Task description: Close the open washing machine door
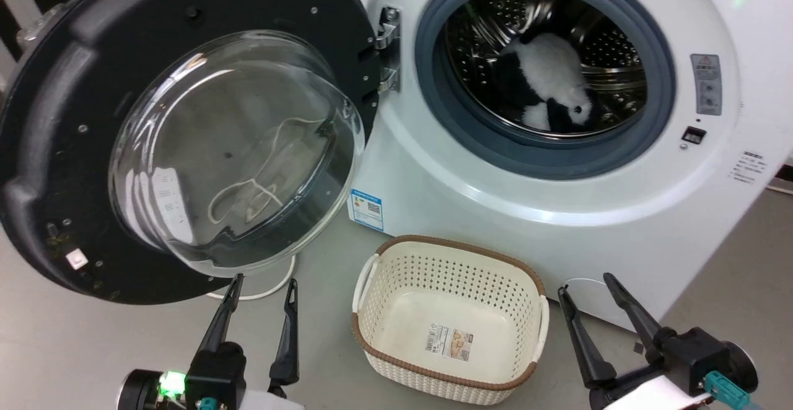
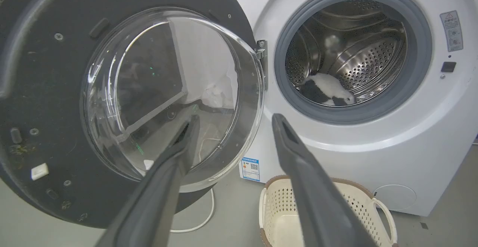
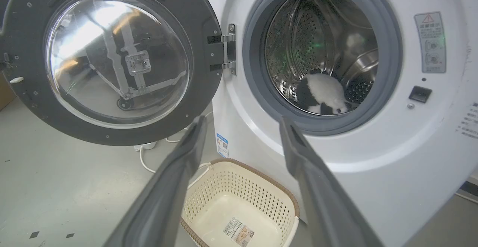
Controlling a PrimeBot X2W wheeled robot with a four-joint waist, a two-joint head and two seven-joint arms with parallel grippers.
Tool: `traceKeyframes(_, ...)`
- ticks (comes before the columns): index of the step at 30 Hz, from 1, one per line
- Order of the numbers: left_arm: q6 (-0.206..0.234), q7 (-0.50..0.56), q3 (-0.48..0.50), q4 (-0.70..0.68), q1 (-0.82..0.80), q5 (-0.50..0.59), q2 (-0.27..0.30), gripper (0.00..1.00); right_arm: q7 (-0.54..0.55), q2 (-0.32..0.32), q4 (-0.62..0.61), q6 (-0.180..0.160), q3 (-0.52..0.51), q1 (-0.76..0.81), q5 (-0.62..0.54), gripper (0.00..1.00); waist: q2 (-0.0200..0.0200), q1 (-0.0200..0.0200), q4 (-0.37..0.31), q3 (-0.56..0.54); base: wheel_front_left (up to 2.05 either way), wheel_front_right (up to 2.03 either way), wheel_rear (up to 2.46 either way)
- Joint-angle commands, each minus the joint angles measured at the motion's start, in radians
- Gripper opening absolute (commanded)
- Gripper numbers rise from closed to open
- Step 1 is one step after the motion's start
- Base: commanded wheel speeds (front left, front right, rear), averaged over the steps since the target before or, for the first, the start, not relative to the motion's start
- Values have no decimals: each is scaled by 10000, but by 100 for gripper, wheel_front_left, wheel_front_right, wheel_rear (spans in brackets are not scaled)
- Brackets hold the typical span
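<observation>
The washing machine door (image 1: 56,150) runs off the head view's left and top edges, and the washing machine (image 1: 446,174) off its top and right. Print on the blue label (image 1: 367,209) is too small to read. A white cable (image 1: 272,292) passes behind the door's lower rim.

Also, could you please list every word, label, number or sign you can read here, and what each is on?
No wording can be quoted; all print is too small or blurred.
Blue label low on the washing machine: unreadable, with a code square.
Grey sticker at the front's right side: a red warning triangle; its text blurred.
Dark print below it, near the right edge: unreadable.
Paper label inside the basket: unreadable.
</observation>
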Motion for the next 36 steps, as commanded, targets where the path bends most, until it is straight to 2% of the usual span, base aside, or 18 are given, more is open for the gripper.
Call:
traceKeyframes(1,71,-100,-63,-67,179,-35,54,100,-92,-67,38,7,54,61,79,100,0,0,71,-3,0,0,0)
traceKeyframes(12,129,-331,-161,-123,307,-195,34,100,-323,-122,92,8,155,199,201,100,0,0,520,-22,0,0,0)
traceKeyframes(13,107,-351,-172,-117,314,-230,28,45,-344,-124,94,8,144,232,206,100,0,0,561,-22,0,0,0)
traceKeyframes(14,87,-372,-157,-140,316,-315,-3,11,-365,-124,96,8,128,268,210,100,0,0,604,-23,0,0,0)
traceKeyframes(15,83,-393,-106,-202,304,-430,-52,0,-386,-125,91,8,110,308,215,100,0,0,648,-22,0,0,0)
traceKeyframes(19,165,-477,384,-699,212,-930,-253,0,-469,-142,33,8,45,480,217,100,0,0,798,28,0,0,0)
traceKeyframes(23,0,-560,1236,-1141,0,-1587,-365,0,-552,-206,-26,9,65,627,188,100,0,0,873,44,0,0,0)
traceKeyframes(31,-780,-727,4185,-1700,-1462,-4593,-527,0,-719,-563,-256,9,169,554,275,100,0,0,364,678,0,0,0)
traceKeyframes(33,-941,-769,4774,-1594,-2026,-5086,-341,0,-761,-708,-309,10,214,513,356,100,0,0,231,892,0,0,0)
traceKeyframes(34,-811,-319,5723,-1058,-3107,-6294,215,0,-824,-921,-397,10,282,457,480,100,0,0,62,1218,0,0,0)
traceKeyframes(36,-589,253,6341,-504,-3800,-6843,899,0,-833,-1049,-461,10,346,377,541,100,0,0,-111,1426,0,0,0)
